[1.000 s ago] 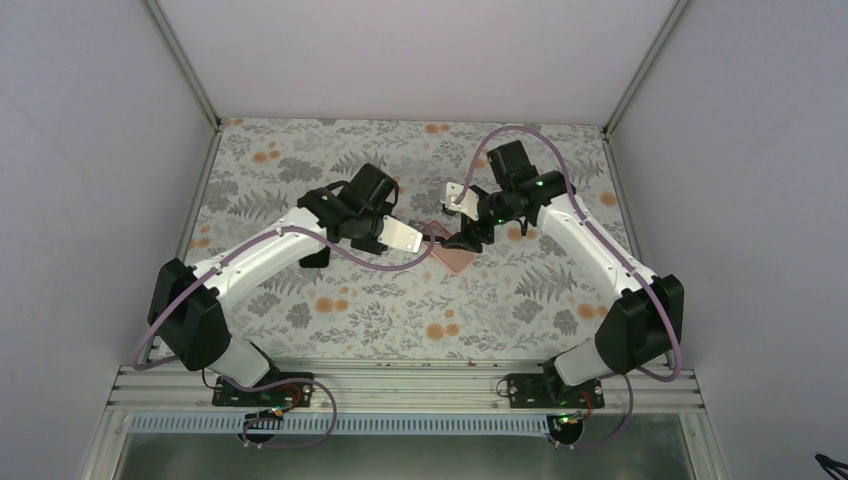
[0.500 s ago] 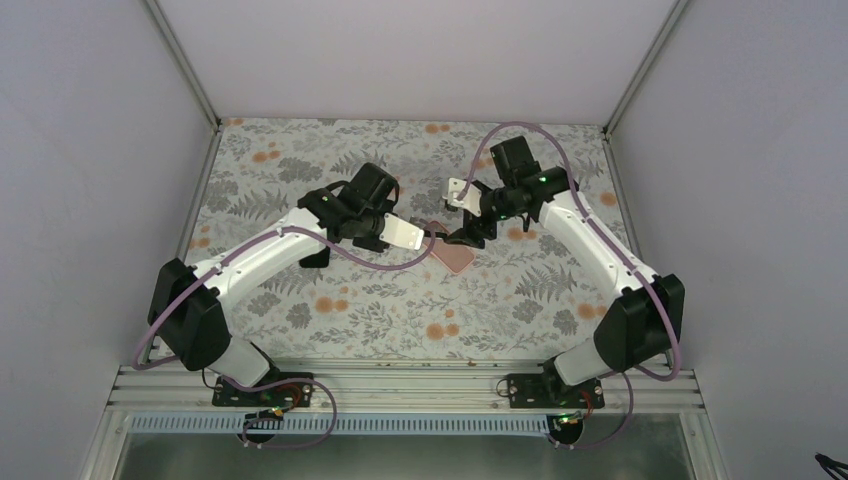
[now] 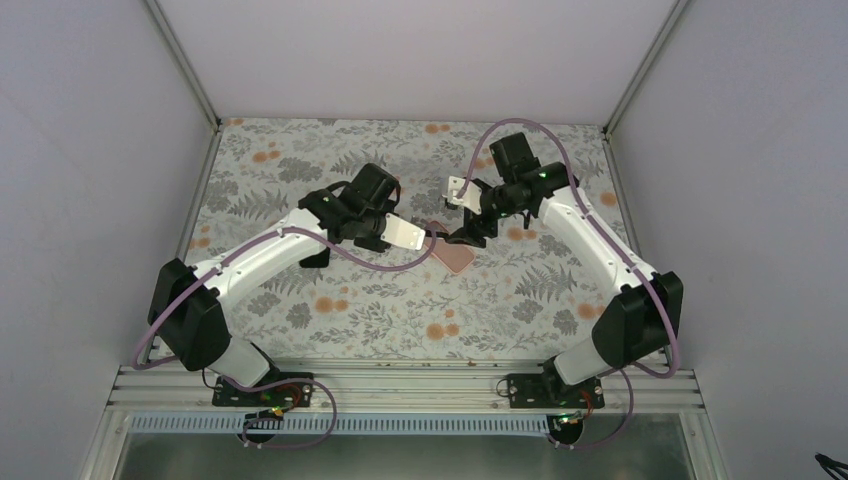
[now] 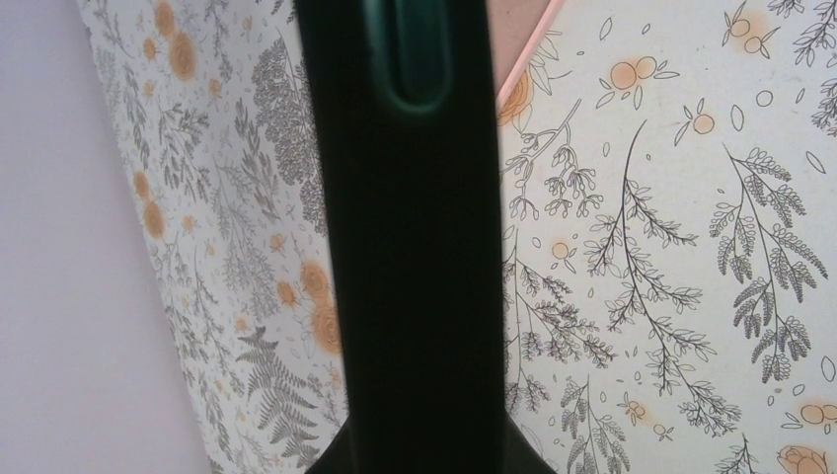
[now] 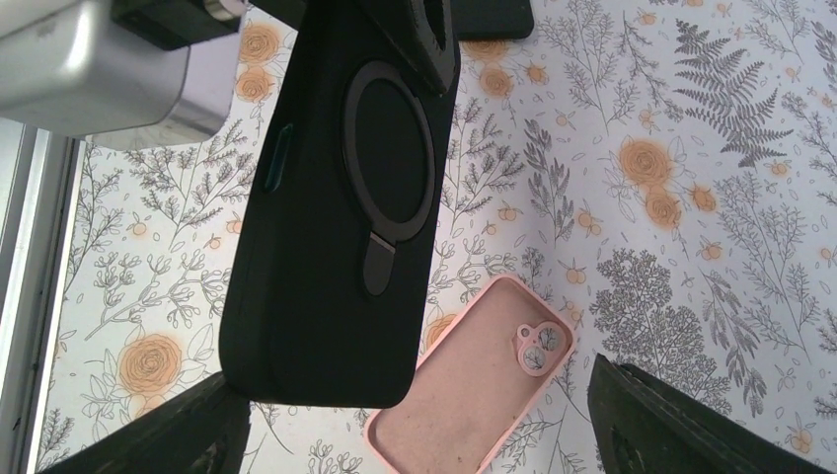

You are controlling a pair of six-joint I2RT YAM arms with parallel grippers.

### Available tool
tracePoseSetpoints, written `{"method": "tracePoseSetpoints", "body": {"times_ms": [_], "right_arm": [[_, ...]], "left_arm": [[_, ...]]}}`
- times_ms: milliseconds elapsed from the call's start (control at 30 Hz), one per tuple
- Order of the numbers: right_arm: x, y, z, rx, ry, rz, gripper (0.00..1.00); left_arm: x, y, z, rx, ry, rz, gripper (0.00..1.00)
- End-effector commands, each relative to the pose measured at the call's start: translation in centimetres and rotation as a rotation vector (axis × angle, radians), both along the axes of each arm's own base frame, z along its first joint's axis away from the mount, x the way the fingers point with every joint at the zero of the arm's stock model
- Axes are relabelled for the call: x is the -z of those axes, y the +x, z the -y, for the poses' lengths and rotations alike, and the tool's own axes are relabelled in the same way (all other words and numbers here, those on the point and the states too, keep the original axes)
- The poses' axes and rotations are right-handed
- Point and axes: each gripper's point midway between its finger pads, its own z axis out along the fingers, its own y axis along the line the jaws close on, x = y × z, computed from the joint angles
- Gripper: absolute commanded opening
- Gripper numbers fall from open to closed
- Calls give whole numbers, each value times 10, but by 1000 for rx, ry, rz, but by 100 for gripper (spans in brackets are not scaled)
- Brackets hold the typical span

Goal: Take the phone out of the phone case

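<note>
An empty pink phone case [image 5: 474, 380] lies open side up on the floral table; it also shows in the top view [image 3: 456, 258] and as a corner in the left wrist view [image 4: 520, 84]. My left gripper [image 3: 432, 234] is shut on a black phone-shaped slab [image 5: 336, 217] with a ring on its back and a green side button, held above the pink case. Its edge fills the middle of the left wrist view [image 4: 415, 247]. My right gripper [image 5: 424, 434] is open and empty, its fingers [image 5: 671, 420] spread wide on either side above the pink case, just right of the slab [image 3: 466, 236].
The table has a floral cloth [image 3: 520, 300] with metal frame rails at its back corners and grey walls around it. The left wrist's silver camera block [image 5: 99, 69] hangs close beside the slab. The two wrists nearly meet at mid-table.
My right wrist has drawn back slightly toward the far side. The left arm, the black slab and the pink case have stayed put.
</note>
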Motion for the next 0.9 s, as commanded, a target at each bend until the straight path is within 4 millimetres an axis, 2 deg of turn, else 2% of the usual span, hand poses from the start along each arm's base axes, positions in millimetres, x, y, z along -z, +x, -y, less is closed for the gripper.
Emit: {"method": "tracePoseSetpoints", "body": {"times_ms": [0,433,567,633,733,867], "right_arm": [[-49,58,6,87,56,259,88],[-54,63,11,97,55,272,89],[-47,59,10,83,58,249,89],[-41,47,9,44,50,204,89],[-27,19,6,-26,32,106,89],[-12,-7,0,-45,34,63,88]], "left_arm": [[24,-54,1,200,85,-144,2],[26,-54,1,194,96,-148,2],[23,-56,4,198,78,-150,2],[27,-54,2,190,91,-152,2],[33,-45,-2,173,96,-150,2],[25,-34,3,165,60,-146,2]]}}
